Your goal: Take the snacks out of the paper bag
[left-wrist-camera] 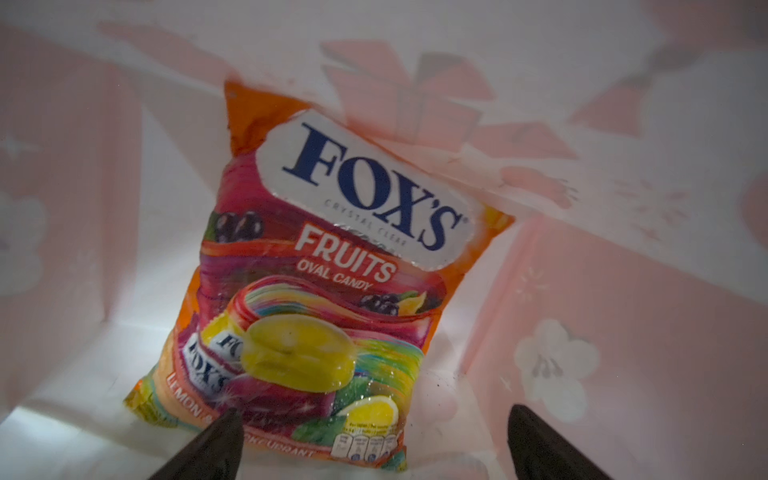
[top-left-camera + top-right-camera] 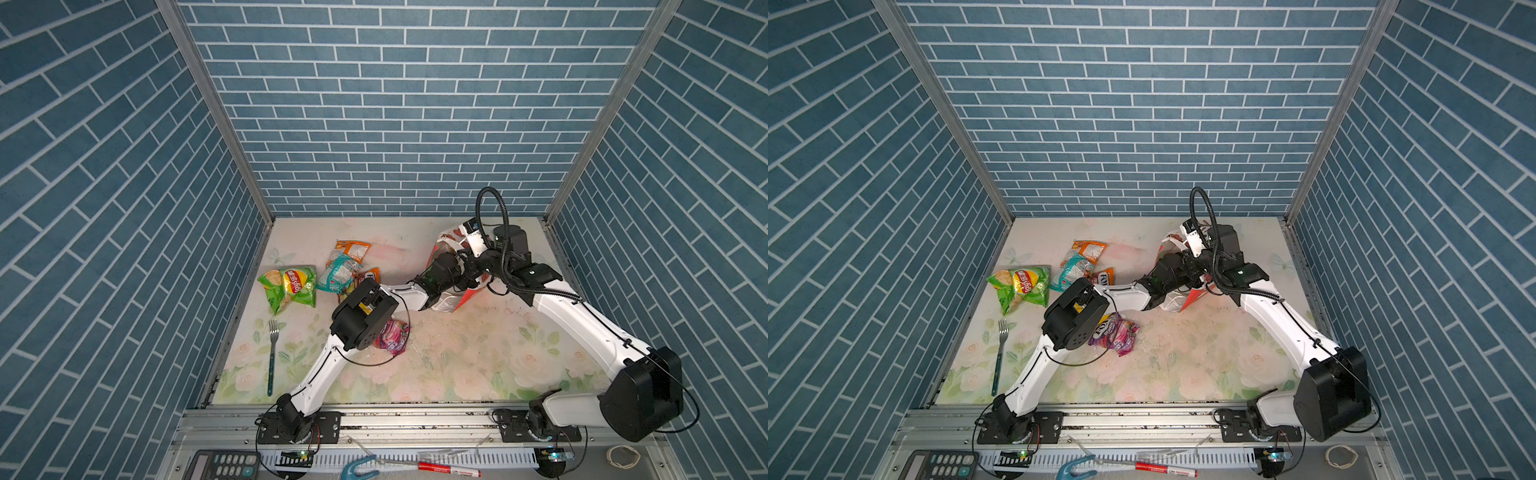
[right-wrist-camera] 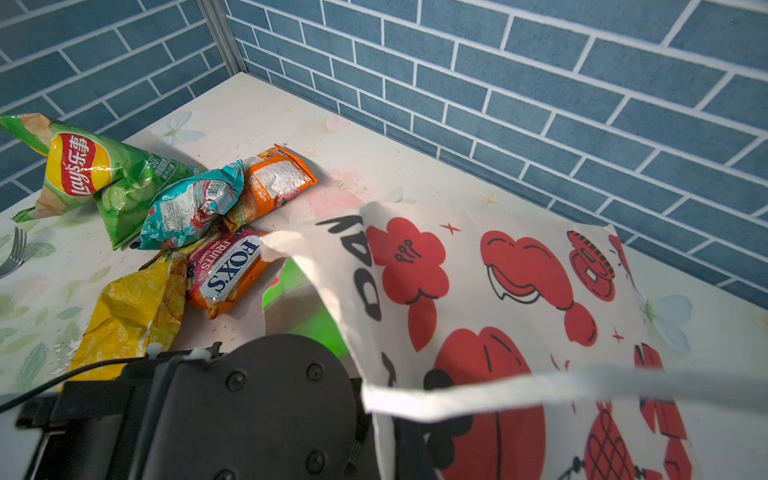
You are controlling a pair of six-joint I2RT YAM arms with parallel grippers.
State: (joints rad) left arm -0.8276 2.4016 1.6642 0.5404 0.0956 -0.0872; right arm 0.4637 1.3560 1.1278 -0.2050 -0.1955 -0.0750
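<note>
Nearest, the left gripper [image 1: 374, 411] stands spread inside the paper bag [image 1: 623, 316], one finger [image 1: 208, 449] over the near end of the FOX'S Fruits candy packet [image 1: 324, 270], likely poised to close on it. That packet lies on the bag's lower wall, its long axis running away from the jaws and its logo end deepest. Beyond, the right gripper [image 2: 473, 268], pressed together, seems to pinch the bag's rim, propping the mouth open. Farther off, the Lay's bag [image 2: 289, 286] lies on the table [image 2: 457, 353].
</note>
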